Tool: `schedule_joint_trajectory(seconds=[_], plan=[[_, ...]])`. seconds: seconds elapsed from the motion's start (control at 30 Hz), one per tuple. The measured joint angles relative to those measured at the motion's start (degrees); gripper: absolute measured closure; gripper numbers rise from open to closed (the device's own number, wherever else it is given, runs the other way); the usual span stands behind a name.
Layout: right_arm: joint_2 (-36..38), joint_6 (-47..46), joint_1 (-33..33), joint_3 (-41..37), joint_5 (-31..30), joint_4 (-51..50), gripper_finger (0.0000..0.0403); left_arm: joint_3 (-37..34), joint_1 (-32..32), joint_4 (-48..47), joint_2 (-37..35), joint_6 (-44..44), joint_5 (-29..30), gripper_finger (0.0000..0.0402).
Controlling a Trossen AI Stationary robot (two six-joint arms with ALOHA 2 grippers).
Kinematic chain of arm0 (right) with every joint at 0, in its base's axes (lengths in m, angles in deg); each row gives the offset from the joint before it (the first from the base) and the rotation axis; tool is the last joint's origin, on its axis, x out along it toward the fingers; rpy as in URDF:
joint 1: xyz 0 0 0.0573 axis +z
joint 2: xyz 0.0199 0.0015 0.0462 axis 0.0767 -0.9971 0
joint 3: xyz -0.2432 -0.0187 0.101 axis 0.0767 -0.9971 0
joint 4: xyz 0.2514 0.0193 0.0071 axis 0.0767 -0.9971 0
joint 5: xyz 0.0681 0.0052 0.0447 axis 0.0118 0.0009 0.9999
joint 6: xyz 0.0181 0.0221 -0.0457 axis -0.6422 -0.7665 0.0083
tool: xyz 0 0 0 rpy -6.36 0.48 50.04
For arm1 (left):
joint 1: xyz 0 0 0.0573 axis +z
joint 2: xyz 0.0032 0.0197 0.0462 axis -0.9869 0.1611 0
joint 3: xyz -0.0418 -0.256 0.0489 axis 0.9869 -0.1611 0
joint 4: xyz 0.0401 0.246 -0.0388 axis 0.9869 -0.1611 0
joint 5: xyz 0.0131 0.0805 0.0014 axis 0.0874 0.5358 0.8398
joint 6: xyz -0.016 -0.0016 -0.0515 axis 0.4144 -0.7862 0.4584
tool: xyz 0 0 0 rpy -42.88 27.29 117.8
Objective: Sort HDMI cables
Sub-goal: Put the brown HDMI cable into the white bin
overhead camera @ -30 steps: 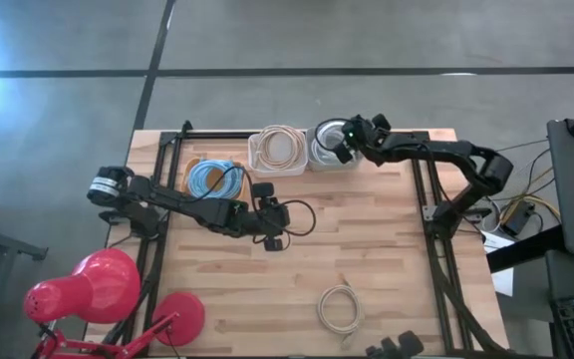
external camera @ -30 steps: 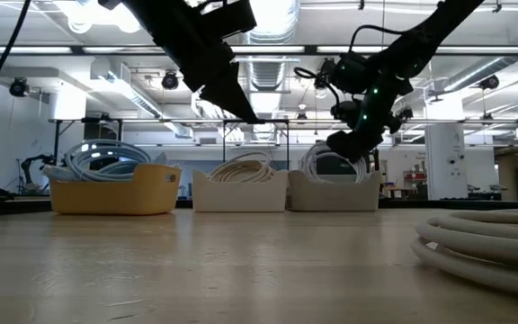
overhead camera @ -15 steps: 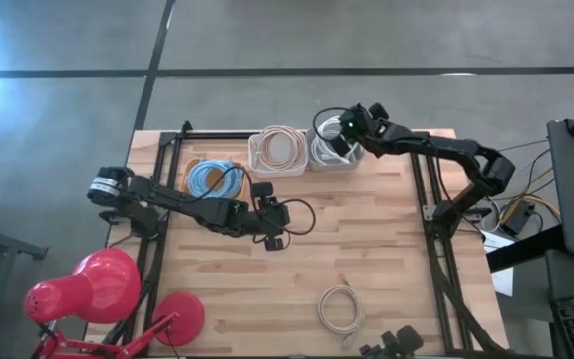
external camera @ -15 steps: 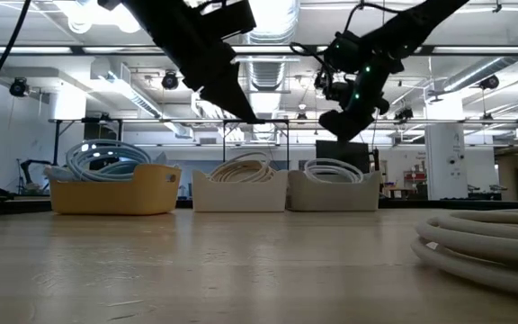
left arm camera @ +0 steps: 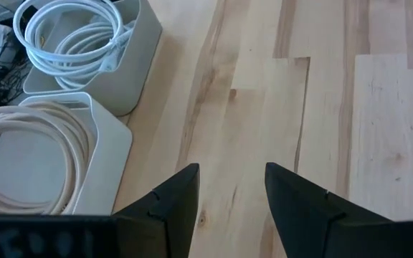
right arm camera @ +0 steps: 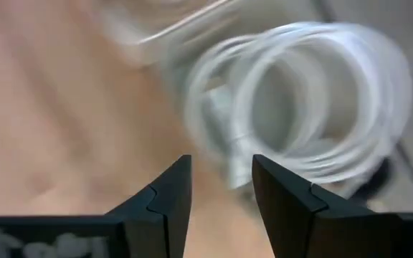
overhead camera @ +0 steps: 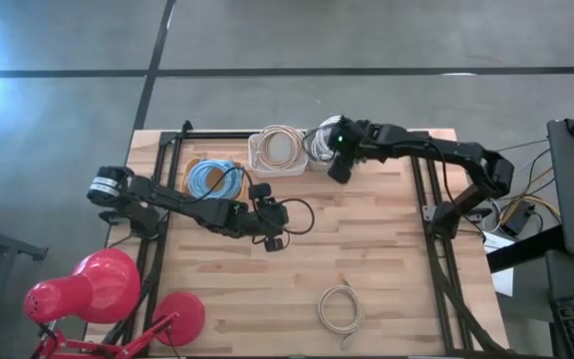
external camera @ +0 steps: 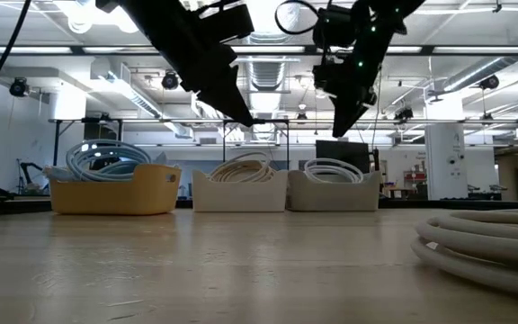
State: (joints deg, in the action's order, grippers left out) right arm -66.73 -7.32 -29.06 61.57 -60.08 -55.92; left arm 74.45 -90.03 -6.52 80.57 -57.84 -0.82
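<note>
Three bins stand in a row at the table's far edge. A yellow bin (overhead camera: 212,179) holds light blue HDMI cable coils, a beige bin (overhead camera: 277,150) holds tan coils (left arm camera: 20,154), and a pale grey bin (external camera: 334,192) holds white coils (left arm camera: 70,36). One beige coil (overhead camera: 339,307) lies flat on the table near the front edge. My right gripper (overhead camera: 335,172) hangs open in the air at the near side of the pale grey bin, with nothing between its fingers (right arm camera: 221,168). My left gripper (overhead camera: 277,221) hovers open over mid-table (left arm camera: 231,175), empty.
A red desk lamp (overhead camera: 98,289) stands at the table's near left corner. Black frame rails (overhead camera: 436,229) run along the left and right sides. Bare wood lies between the bins and the lone beige coil (external camera: 484,245).
My right gripper has let go of a white coil, which stood up in the pale grey bin a second ago and now lies flat in it. The gripper has risen and drawn back toward the table's near edge. My left arm has kept still.
</note>
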Motion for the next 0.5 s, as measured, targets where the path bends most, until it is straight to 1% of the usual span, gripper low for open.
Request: schedule_joint_trajectory(seconds=[0.17,0.3,0.43,0.5], plan=[[0.0,-4.63,7.72,-0.21,4.84,-6.7,0.0259,0.0,-0.03,-0.88,-0.02,0.07,0.0,0.0225],[0.0,-10.81,15.33,-0.9,8.54,-11.51,0.0259,-0.01,-0.31,-2.33,-0.35,0.1,-0.36,0.0225],[0.0,-16.93,23.91,-1.6,16.2,-13.19,0.0259,0.39,-0.68,-2.34,-0.67,-2.65,-0.87,0.0225],[0.0,-18.02,28.41,-1.83,18.17,-13.09,0.0259,0.81,-0.66,-2.3,-0.76,-4.57,-0.85,0.0225]])
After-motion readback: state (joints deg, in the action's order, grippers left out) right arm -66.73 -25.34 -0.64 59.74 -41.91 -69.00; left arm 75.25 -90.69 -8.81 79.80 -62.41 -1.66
